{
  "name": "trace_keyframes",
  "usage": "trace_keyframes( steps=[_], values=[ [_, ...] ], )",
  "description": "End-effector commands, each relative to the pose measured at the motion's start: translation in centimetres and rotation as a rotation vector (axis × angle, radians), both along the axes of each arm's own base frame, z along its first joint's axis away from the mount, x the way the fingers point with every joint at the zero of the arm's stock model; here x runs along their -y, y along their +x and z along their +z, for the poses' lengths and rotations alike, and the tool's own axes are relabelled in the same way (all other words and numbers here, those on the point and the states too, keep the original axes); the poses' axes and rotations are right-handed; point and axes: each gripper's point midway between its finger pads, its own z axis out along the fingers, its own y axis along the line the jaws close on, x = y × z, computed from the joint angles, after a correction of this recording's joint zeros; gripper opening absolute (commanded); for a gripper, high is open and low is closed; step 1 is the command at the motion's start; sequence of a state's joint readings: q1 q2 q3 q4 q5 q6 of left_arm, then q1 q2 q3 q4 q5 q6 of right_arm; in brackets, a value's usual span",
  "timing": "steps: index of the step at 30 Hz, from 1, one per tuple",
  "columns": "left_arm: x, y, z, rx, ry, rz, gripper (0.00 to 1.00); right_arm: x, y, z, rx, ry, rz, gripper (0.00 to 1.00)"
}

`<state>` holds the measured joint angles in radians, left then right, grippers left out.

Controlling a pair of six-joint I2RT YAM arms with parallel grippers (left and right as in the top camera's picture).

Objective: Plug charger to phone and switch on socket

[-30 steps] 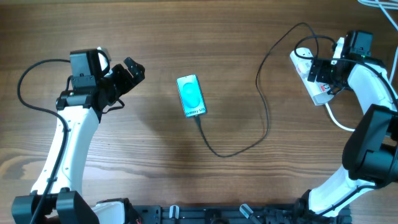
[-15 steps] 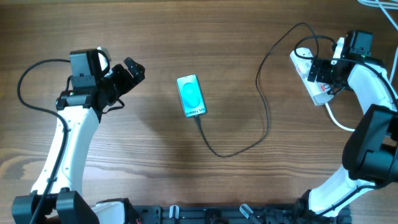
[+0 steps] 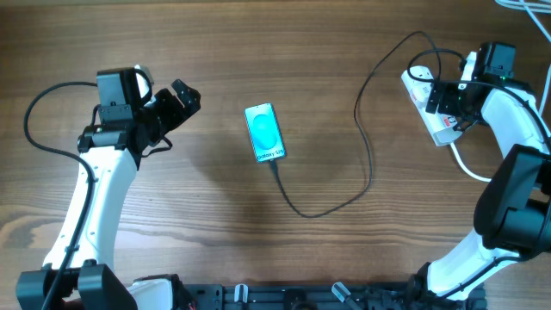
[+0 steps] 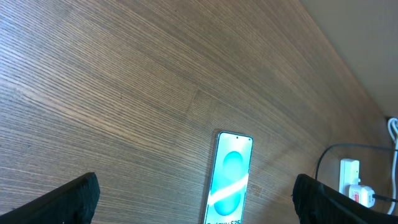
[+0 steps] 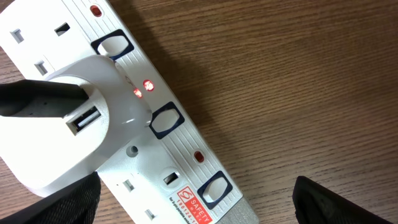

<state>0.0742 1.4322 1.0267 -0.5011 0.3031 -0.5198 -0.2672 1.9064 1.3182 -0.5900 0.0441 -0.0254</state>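
Teal-blue on its screen and white at the border, the small flat rectangular phone (image 3: 264, 132) lies face up on the brown wooden table (image 3: 215, 52), out beyond the tips of the left claw (image 3: 181, 99) and well apart from them. The thin black charger cable (image 3: 369, 172) meets the phone's lower edge, loops away over the wood and runs up towards the right claw (image 3: 449, 99). From above it cannot be told whether its tip sits fully home. That claw hangs right over the elongated white power strip (image 3: 442, 131), covering its middle.

Only the overhead view shows the cable's whole run and both arms. In the left wrist view the phone (image 4: 230, 180) lies ahead, between that claw's two dark fingertips (image 4: 71, 199), which stand spread wide at the lower corners. The right wrist view alone gives the strip (image 5: 168, 143) close up. A chunky white plug (image 5: 81, 130) with a USB port is seated in it, two small red lights (image 5: 143, 87) glow beside that plug, and white rocker switches run along it. This claw's fingertips (image 5: 339, 199) are also spread wide, pinching nothing; whether they touch the strip cannot be told.

From above, the phone's lower edge reads "Galaxy S25"; the left wrist view cuts it to "S25". A red-and-white sticker (image 5: 186, 200) on the strip reads "SAFETY".
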Motion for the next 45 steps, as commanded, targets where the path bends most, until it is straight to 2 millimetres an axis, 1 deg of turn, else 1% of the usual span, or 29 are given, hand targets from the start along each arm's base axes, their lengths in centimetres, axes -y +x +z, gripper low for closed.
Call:
trace_keyframes(
  steps=[1, 12, 13, 14, 16, 17, 18, 21, 24, 25, 26, 27, 29, 30, 33, 34, 35, 36, 38, 40, 42, 45],
  values=[
    [-0.3, 0.0, 0.4, 0.019, 0.020, -0.004, 1.00, -0.5, 0.2, 0.5, 0.018, 0.009, 0.024, 1.00],
    [-0.3, 0.0, 0.3, 0.013, 0.019, -0.005, 1.00, -0.5, 0.2, 0.5, 0.018, 0.009, 0.024, 1.00],
    [-0.3, -0.1, 0.9, 0.030, 0.021, -0.005, 1.00, -0.5, 0.2, 0.5, 0.018, 0.009, 0.024, 0.99],
    [-0.3, -0.4, 2.1, 0.060, 0.023, -0.004, 1.00, -0.5, 0.2, 0.5, 0.018, 0.009, 0.024, 1.00],
    [-0.2, -1.3, 5.5, 0.148, 0.030, -0.003, 1.00, -0.5, 0.2, 0.5, 0.018, 0.009, 0.024, 1.00],
    [-0.2, -1.7, 6.8, 0.187, 0.033, -0.003, 1.00, -0.5, 0.2, 0.5, 0.018, 0.009, 0.024, 1.00],
    [-0.1, -2.3, 8.8, 0.246, 0.038, -0.002, 1.00, -0.5, 0.2, 0.5, 0.018, 0.009, 0.024, 1.00],
    [0.1, -4.5, 13.7, 0.395, 0.050, -0.001, 1.00, -0.5, 0.2, 0.5, 0.018, 0.009, 0.024, 1.00],
    [0.2, -5.9, 16.1, 0.473, 0.056, -0.001, 1.00, -0.5, 0.2, 0.5, 0.018, 0.009, 0.024, 1.00],
    [0.2, -6.0, 16.1, 0.473, 0.056, 0.000, 1.00, -0.5, 0.2, 0.5, 0.018, 0.009, 0.024, 1.00],
    [0.2, -6.1, 15.6, 0.449, 0.054, -0.001, 1.00, -0.5, 0.2, 0.5, 0.018, 0.009, 0.024, 1.00],
    [0.3, -7.1, 12.3, 0.304, 0.040, -0.004, 1.00, -0.5, 0.2, 0.5, 0.018, 0.009, 0.024, 1.00],
    [0.3, -8.7, 9.5, 0.169, 0.034, -0.002, 1.00, -0.5, 0.2, 0.5, 0.018, 0.009, 0.024, 1.00],
    [-0.1, -9.1, 8.7, 0.139, 0.054, 0.019, 1.00, -0.5, 0.2, 0.5, 0.018, 0.009, 0.024, 1.00],
    [-1.3, -9.6, 6.4, 0.081, 0.107, 0.065, 1.00, -0.5, 0.2, 0.5, 0.018, 0.009, 0.024, 1.00],
    [-1.3, -10.0, 5.0, 0.058, 0.108, 0.066, 1.00, -0.5, 0.2, 0.5, 0.018, 0.009, 0.024, 1.00],
    [-1.3, -10.1, 4.0, 0.058, 0.107, 0.065, 1.00, -0.5, 0.2, 0.5, 0.018, 0.009, 0.024, 1.00],
    [-1.3, -9.8, 2.8, 0.089, 0.104, 0.064, 1.00, -0.5, 0.2, 0.5, 0.018, 0.009, 0.024, 1.00],
    [-0.8, -8.6, 1.2, 0.187, 0.087, 0.047, 1.00, -0.5, 0.2, 0.5, 0.018, 0.009, 0.024, 1.00],
    [-0.3, -7.5, 0.6, 0.328, 0.071, 0.026, 1.00, -0.5, 0.2, 0.5, 0.018, 0.009, 0.024, 1.00],
    [0.3, -6.9, 1.4, 0.496, 0.059, 0.000, 1.00, -0.5, 0.2, 0.5, 0.018, 0.009, 0.024, 1.00],
    [0.9, -7.4, 3.2, 0.695, 0.066, -0.017, 1.00, -0.5, 0.2, 0.5, 0.018, 0.009, 0.024, 1.00]
  ],
)
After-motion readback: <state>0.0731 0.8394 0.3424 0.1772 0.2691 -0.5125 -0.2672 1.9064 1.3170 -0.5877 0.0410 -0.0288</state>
